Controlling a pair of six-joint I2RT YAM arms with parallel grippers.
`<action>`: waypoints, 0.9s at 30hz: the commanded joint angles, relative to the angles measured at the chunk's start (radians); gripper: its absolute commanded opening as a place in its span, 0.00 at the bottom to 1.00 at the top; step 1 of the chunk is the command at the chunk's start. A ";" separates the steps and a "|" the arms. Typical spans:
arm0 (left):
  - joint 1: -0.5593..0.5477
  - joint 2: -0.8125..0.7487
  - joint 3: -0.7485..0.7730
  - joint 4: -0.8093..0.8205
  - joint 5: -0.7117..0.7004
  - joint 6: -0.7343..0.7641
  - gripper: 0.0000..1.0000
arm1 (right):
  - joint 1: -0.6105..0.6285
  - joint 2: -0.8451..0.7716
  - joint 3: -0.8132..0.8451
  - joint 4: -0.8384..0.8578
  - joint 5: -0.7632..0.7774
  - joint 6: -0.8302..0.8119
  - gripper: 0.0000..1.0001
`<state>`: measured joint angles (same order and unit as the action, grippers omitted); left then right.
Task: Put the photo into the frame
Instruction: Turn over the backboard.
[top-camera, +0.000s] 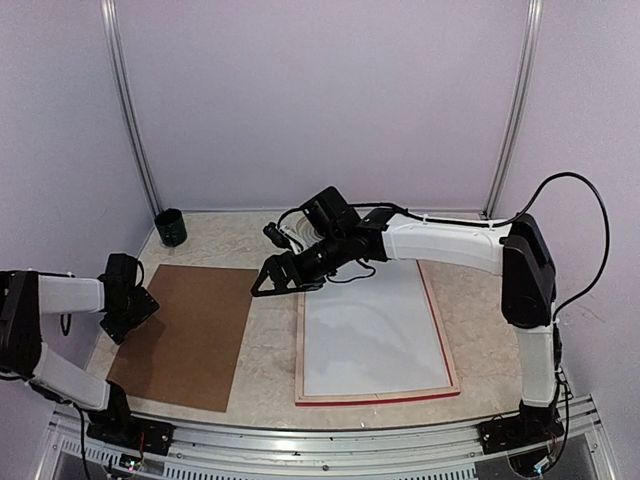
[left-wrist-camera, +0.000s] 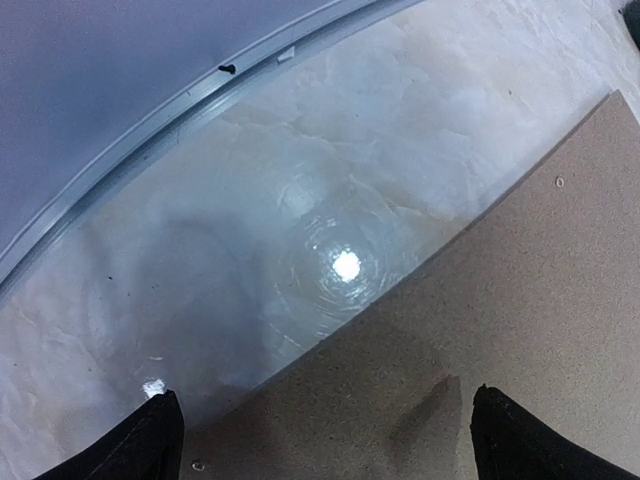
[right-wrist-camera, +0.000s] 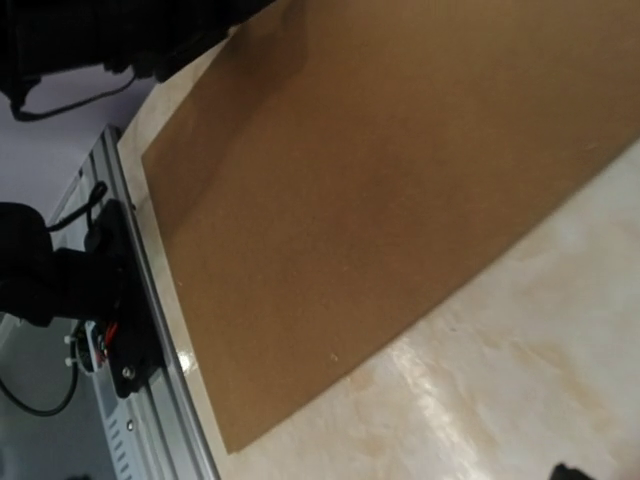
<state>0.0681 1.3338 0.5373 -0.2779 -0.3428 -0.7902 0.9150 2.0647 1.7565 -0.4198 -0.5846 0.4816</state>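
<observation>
The frame (top-camera: 303, 350) lies face down right of centre, with pale wood edges and a red strip along its near side. A white sheet (top-camera: 375, 335) fills it; the photo's printed side is out of view, and I cannot tell whether this sheet is the photo. My right gripper (top-camera: 263, 280) reaches left past the frame's far left corner and stands open and empty above the table. My left gripper (left-wrist-camera: 325, 445) hovers open over the left edge of the brown backing board (left-wrist-camera: 520, 300), with nothing between its fingers (left-wrist-camera: 150, 440).
The brown backing board (top-camera: 185, 330) lies flat at the left, also seen in the right wrist view (right-wrist-camera: 380, 170). A dark cup (top-camera: 170, 228) stands at the back left. A metal rail (top-camera: 330, 440) runs along the near edge.
</observation>
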 joint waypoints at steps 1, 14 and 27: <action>0.006 0.050 -0.023 0.082 0.099 0.016 0.99 | 0.037 0.098 0.083 -0.005 -0.009 0.064 0.99; -0.045 -0.033 -0.138 0.186 0.293 -0.012 0.99 | 0.071 0.276 0.257 -0.047 0.059 0.169 0.99; -0.181 -0.171 -0.160 0.132 0.286 -0.083 0.99 | 0.060 0.348 0.267 -0.097 0.138 0.265 0.99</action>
<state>-0.0929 1.2007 0.4042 -0.0952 -0.0742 -0.8333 0.9775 2.3848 2.0003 -0.4644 -0.5152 0.7074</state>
